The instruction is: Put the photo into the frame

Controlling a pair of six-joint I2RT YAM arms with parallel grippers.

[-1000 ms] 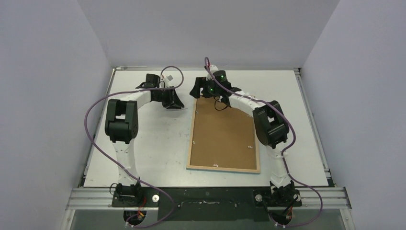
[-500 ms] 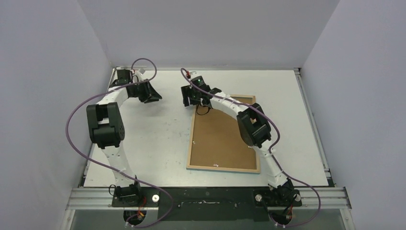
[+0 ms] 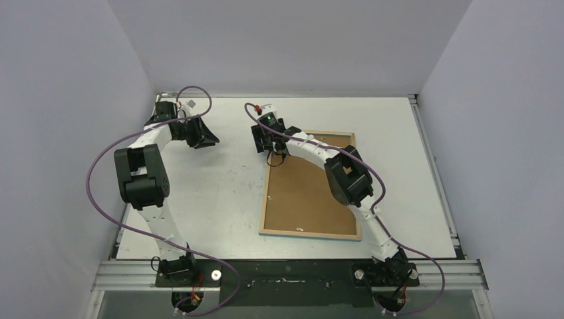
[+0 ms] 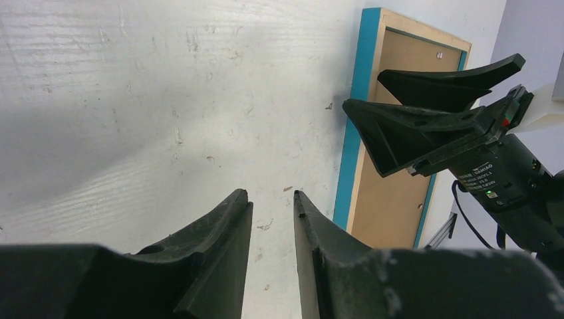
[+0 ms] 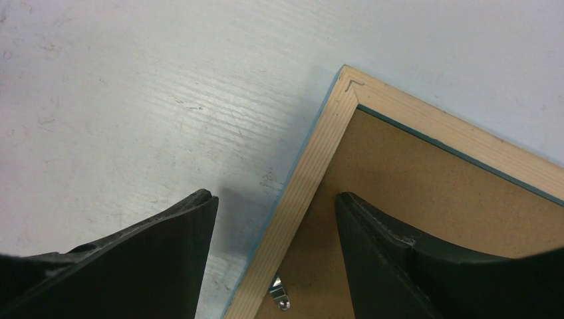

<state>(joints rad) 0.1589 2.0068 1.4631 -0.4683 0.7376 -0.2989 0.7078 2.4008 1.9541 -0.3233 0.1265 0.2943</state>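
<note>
The frame (image 3: 309, 233) is lying face down on the table (image 3: 219, 193), right of centre, its long axis running from the near edge toward the far one, with the brown backing board (image 3: 306, 189) sitting in its wooden reverse; the photo is not showing in any view. The right gripper (image 5: 274, 197) is hovering at the frame's far-left corner, fingers apart and straddling the left rail, gripping nothing. The left gripper (image 4: 271, 195) is hanging over bare table well to the left, fingers narrowly apart and empty, so the right arm is looking the likelier one to act on the frame
</note>
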